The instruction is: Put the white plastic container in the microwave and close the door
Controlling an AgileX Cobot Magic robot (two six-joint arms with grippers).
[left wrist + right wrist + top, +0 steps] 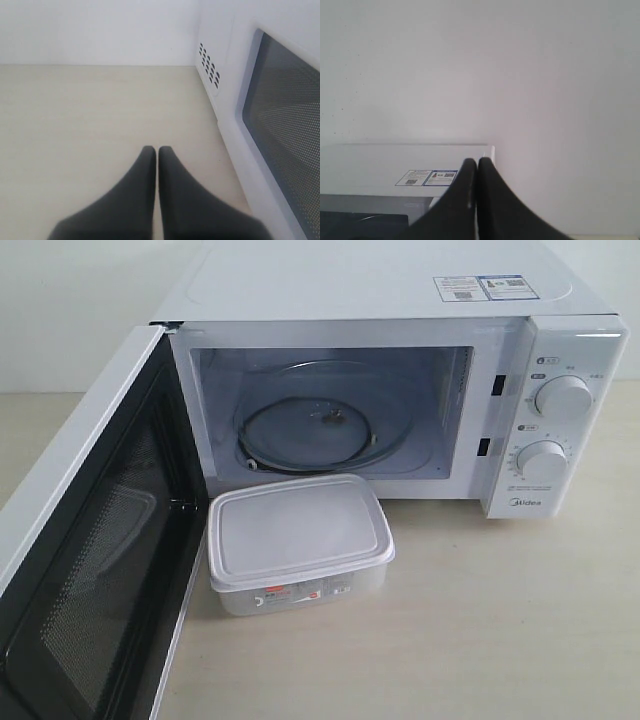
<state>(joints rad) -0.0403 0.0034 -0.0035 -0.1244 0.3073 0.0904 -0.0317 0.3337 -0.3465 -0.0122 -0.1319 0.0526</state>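
the white plastic container (300, 540) stands on the tabletop (500, 620) just in front of the microwave (350, 285), outside its open cavity. its flat white lid (295, 525) is seated, and the contents cannot be told through the translucent walls. shape: rectangular with rounded corners, and a small red-and-white label (295, 594) on the side facing away from the microwave. the microwave cavity holds a round glass turntable (310, 425), clear and smooth. the door (90, 570) is swung wide open on the microwave's hinge side, black mesh inner face showing. two round white dials (562, 398) sit on the microwave's control panel, and stickers (480, 287) lie on its top. the casing is smooth white plastic or metal; which, cannot be told. the tabletop is pale with a faint wood grain.

left claw (156, 150): black tapered fingers pressed together, holding nothing, over bare tabletop beside the microwave's door. right claw (476, 161): likewise fully closed and empty, near the microwave's top.
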